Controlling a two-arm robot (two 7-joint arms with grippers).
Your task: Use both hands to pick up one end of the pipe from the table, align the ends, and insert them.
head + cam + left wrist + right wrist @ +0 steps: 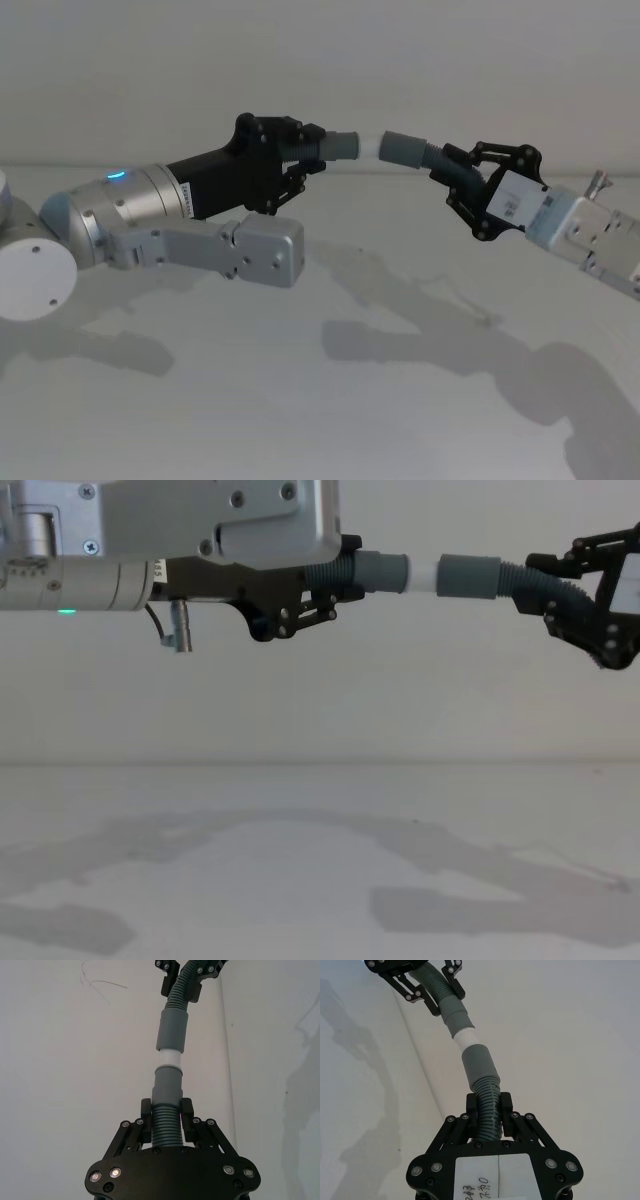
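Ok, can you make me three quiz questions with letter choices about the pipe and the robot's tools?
1. Where are the two pipe pieces?
A. lying on the table
B. held up in the air
C. in a box

2. What colour is the stub between the collars?
A. white
B. red
C. green

3. Is the stub fully pushed in?
A. yes
B. no, part still shows

Answers:
B: left tool and right tool hold them above the table.
A: white stub.
B: it shows beyond the wide collar.

Ribbed matt grey plastic pipe (380, 150), smooth white stub (169, 1057), black plastic jaws, matt white table (300, 400).
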